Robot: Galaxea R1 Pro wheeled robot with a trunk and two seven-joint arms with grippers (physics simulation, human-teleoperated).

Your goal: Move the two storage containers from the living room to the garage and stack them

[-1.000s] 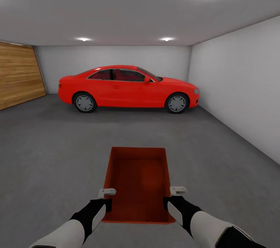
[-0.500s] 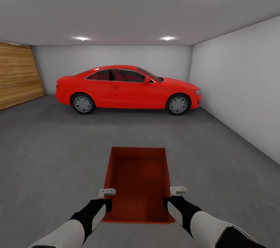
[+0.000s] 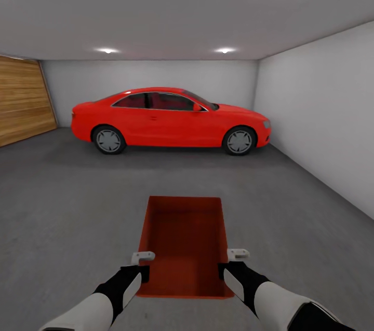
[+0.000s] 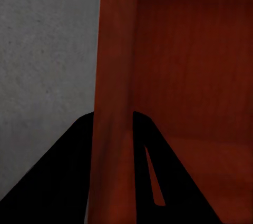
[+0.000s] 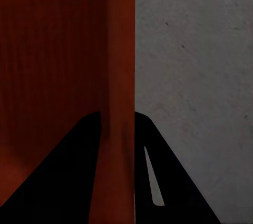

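Orange-red storage container [image 3: 184, 240] hung low in the centre of the frame, above the grey garage floor [image 3: 67, 206], with the left gripper [image 3: 142, 258] and right gripper [image 3: 238, 256] each clamped on a side wall. Lowering both arms evenly, well short of the red coupe [image 3: 169, 119], would likely set it flat.

Held out ahead over the floor [image 3: 62, 206], between both arms: storage container [image 3: 184, 240], open side up, long axis running away toward the car [image 3: 169, 118]. Clamped on its left wall near the near corner by the left gripper [image 3: 142, 257], on its right wall near the near corner by the right gripper [image 3: 238, 254], one finger inside and one outside each wall. Parked well beyond, sideways along the back wall [image 3: 156, 74]. Plank door [image 3: 23, 100] off to the left, side wall [image 3: 322, 113] along the right.
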